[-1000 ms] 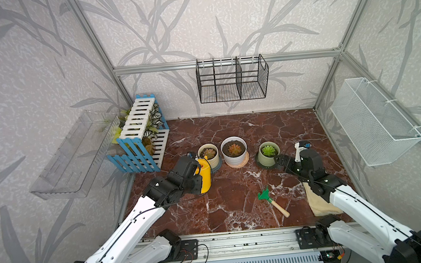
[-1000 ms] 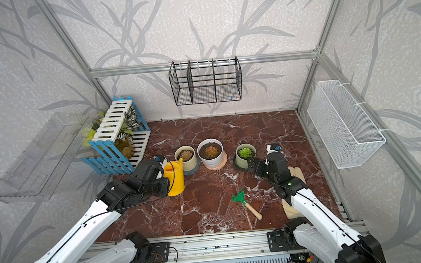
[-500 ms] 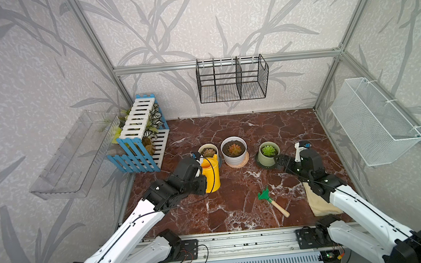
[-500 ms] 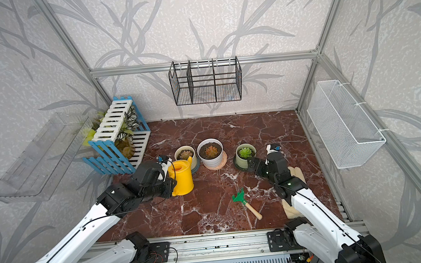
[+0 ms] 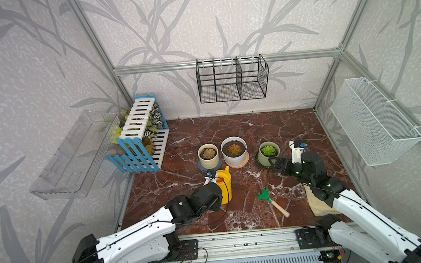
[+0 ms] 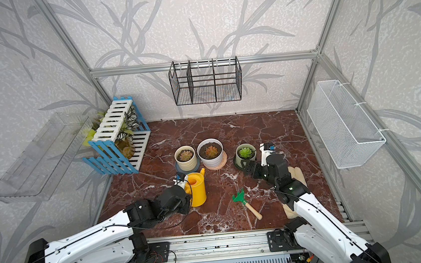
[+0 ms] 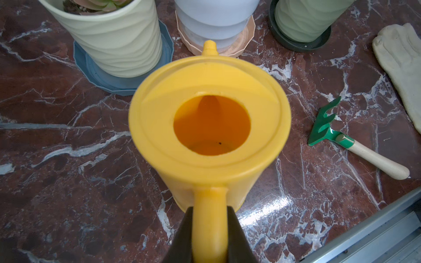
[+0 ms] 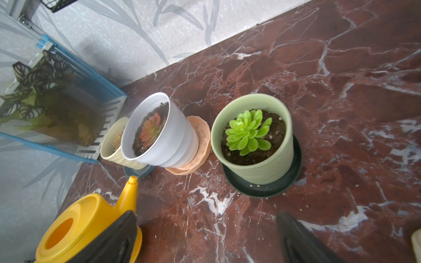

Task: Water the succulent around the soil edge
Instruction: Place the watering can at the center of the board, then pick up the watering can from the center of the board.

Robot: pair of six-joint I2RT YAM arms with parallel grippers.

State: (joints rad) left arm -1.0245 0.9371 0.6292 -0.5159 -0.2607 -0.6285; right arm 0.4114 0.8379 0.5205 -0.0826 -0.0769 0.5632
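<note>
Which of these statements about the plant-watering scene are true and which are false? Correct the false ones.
1. The left fingers are shut on the handle of the yellow watering can. True.
2. The can's spout is over the succulent. False: the can is upright near the cream pot and the white pot, apart from the succulent.
3. The right fingers are open and hold nothing. True.
4. The sage pot of the succulent stands on a blue saucer. False: its saucer is dark.
5. A green rake lies on the table. True.
</note>
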